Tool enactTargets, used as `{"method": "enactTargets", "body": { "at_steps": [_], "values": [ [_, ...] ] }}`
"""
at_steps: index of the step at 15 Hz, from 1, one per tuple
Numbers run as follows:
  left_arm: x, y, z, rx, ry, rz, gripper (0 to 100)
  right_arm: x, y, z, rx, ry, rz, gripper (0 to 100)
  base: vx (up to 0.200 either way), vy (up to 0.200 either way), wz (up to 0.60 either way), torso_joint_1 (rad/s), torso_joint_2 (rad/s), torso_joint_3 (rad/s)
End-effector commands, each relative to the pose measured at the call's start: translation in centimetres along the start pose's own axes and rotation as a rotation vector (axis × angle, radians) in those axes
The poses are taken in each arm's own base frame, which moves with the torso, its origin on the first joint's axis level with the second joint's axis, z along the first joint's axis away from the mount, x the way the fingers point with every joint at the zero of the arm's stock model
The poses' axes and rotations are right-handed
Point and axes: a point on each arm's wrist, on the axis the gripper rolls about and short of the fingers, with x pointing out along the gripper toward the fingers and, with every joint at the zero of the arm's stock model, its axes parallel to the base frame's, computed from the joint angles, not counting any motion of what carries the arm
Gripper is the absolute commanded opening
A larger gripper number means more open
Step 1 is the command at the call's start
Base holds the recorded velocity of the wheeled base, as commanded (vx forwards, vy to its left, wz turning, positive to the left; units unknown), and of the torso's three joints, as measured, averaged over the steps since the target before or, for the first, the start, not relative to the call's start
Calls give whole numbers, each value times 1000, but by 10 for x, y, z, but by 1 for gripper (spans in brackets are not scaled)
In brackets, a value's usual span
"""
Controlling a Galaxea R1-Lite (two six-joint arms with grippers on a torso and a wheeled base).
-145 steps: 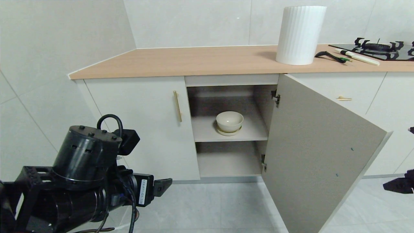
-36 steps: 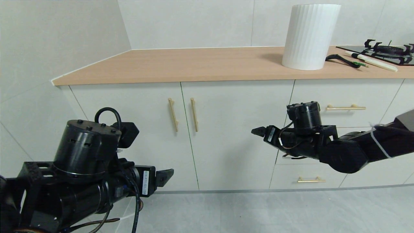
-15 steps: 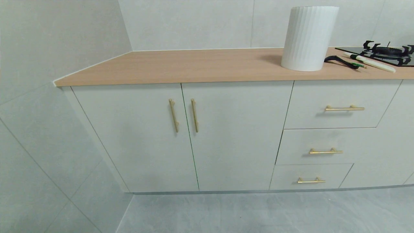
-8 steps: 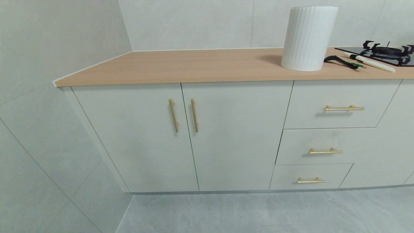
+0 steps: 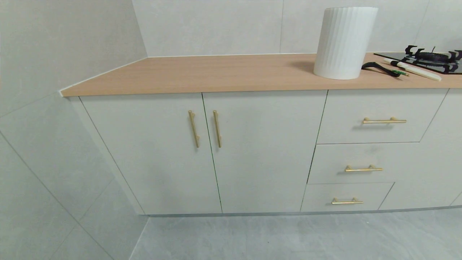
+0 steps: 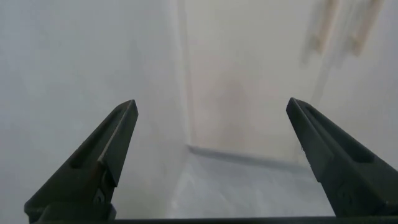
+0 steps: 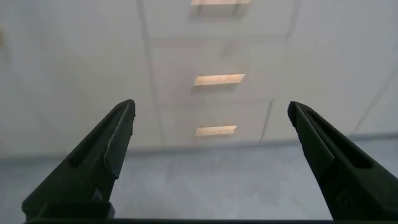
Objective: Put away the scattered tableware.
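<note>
The left tool (image 6: 210,107) and the right tool (image 7: 210,107) both have their jaws spread wide and hold nothing. Loose tableware, a black-handled utensil (image 5: 379,67) and a slim cream utensil (image 5: 415,70), lies on the tan wooden worktop (image 5: 216,72) at 2 o'clock. Their long axes run from 10 to 4 o'clock. The right arm is judged nearer.
</note>
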Motion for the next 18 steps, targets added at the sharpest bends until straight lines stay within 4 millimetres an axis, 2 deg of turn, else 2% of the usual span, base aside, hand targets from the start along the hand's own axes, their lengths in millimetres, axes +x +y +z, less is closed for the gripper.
{"method": "enactTargets", "body": {
  "at_steps": [1, 4, 18],
  "values": [
    [1, -1, -5, 0, 19, -22, 100, 1, 1, -6, -2, 34, 34, 100, 0, 0, 0, 0, 0, 0],
    [0, -4, -10, -29, 64, -178, 100, 1, 1, -5, -5, 31, 46, 100, 0, 0, 0, 0, 0, 0],
    [1, -4, -9, -32, 55, -177, 100, 1, 1, -5, -4, 31, 46, 100, 0, 0, 0, 0, 0, 0]
  ]
}}
